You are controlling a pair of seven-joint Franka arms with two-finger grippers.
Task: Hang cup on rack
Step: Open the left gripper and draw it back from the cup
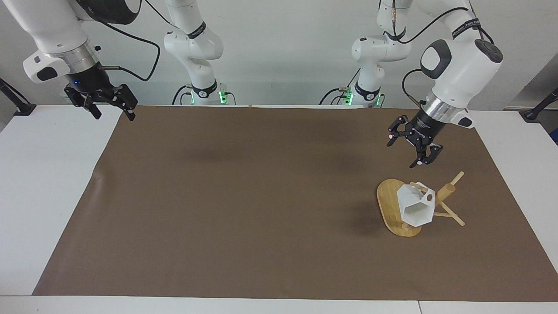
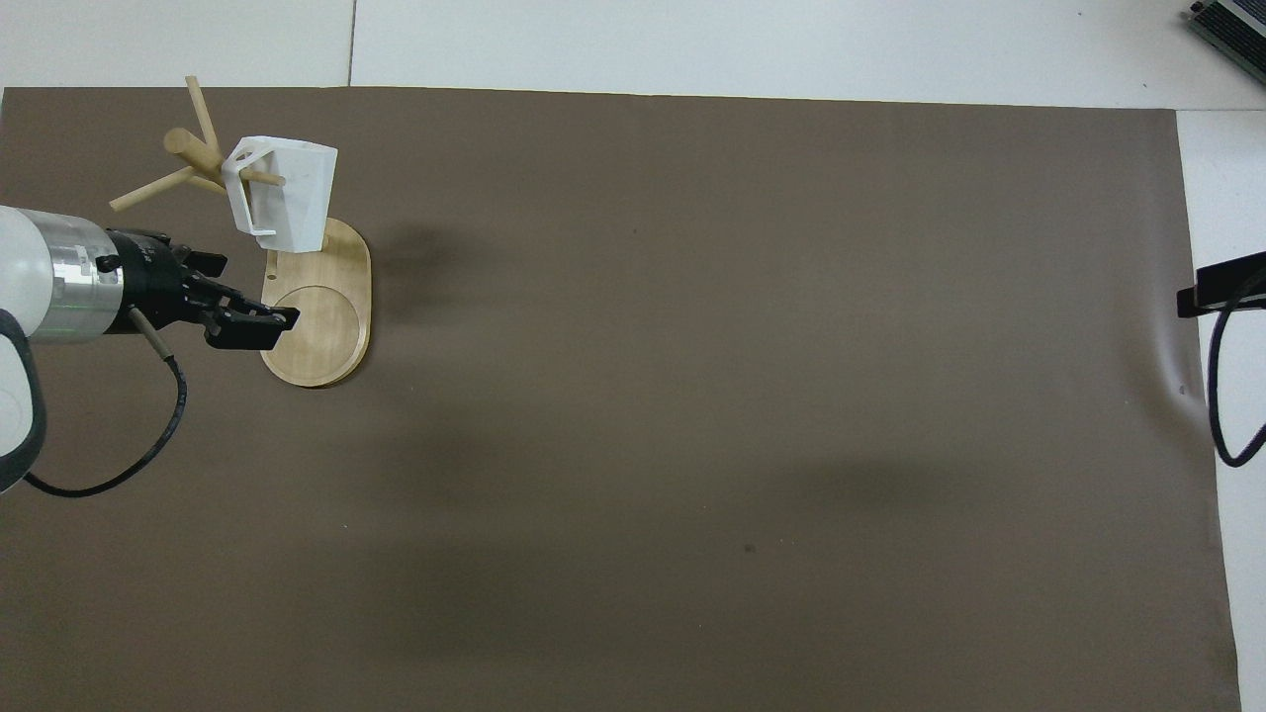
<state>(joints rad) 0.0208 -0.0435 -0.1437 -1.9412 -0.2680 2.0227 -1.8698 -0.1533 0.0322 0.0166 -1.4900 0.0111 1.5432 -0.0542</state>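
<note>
The left claw (image 1: 412, 148) is wide open and holds nothing, up in the air over the bench. The cup (image 1: 416, 205) hangs by its handle on a peg of the rack (image 1: 390, 205). The hanging looks done; next, just move away. The right claw (image 1: 109, 107) waits, open too.
</note>
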